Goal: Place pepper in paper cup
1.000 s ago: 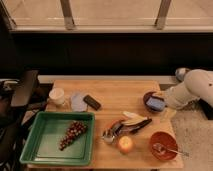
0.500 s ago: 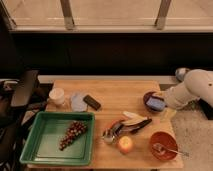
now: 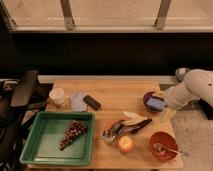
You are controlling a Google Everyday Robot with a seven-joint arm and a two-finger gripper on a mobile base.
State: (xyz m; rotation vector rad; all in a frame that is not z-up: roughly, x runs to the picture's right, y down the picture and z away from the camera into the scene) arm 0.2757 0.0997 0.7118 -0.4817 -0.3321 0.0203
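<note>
The pepper (image 3: 114,125) is a slim red-orange piece lying in a pile of items at the middle of the wooden table, partly under a pale corn husk. The white paper cup (image 3: 56,95) stands upright at the table's far left. My gripper (image 3: 161,96) is at the end of the white arm that reaches in from the right. It sits at the right edge of the table over a dark bowl (image 3: 150,98), far from both the pepper and the cup.
A pale-blue plate (image 3: 78,101) and a dark block (image 3: 92,102) lie next to the cup. A green tray (image 3: 46,145) with grapes (image 3: 71,134) is at front left. A round orange-yellow fruit (image 3: 125,144), a metal cup (image 3: 107,136) and an orange bowl (image 3: 163,145) with a spoon are at the front.
</note>
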